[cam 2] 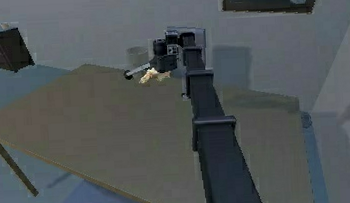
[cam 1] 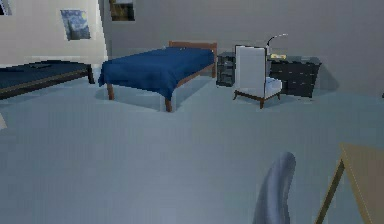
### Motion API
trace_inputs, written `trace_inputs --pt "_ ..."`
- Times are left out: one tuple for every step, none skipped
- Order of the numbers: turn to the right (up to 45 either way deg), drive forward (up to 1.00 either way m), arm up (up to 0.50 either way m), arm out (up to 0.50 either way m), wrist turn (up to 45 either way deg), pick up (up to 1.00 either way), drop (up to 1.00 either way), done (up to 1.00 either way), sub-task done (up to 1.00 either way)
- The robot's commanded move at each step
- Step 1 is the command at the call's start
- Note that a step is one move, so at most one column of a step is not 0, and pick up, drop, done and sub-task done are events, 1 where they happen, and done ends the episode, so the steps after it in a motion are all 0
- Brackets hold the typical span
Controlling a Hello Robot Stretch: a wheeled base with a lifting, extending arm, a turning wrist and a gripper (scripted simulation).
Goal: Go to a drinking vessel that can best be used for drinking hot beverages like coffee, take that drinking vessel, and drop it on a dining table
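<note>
A pale blob (cam 2: 152, 77) is showing right at the gripper (cam 2: 137, 72) near the counter's (cam 2: 74, 125) far edge; its direction and any grip cannot be told.

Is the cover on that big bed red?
No, the bed in the forward view is spread with a dark blue cover from end to end.

In the forward view a bed (cam 1: 160, 68) is set against the far wall, with a second, lower bed (cam 1: 40, 75) to its left and a chair (cam 1: 256, 76) to its right — a desk (cam 1: 298, 76) is placed just behind that chair. A table (cam 1: 365, 170) is met at the lower right corner. In the arm side view the arm (cam 2: 214, 127) is stretched across the table (cam 2: 74, 125); the gripper (cam 2: 136, 72) is found near its far edge — a small thing (cam 2: 154, 77) lies at it.
</note>
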Motion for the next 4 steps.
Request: trace_inputs --pt "0.0 0.0 0.0 0.0 0.0 0.0 1.0 0.0 0.0" --pt "0.0 0.0 0.04 0.0 0.0 0.0 0.0 0.0 0.0" --pt "0.0 0.0 0.0 -0.08 0.0 0.0 0.0 0.0 0.0" --pt "0.0 0.0 0.0 0.0 -45.0 0.0 0.0 0.0 0.0"
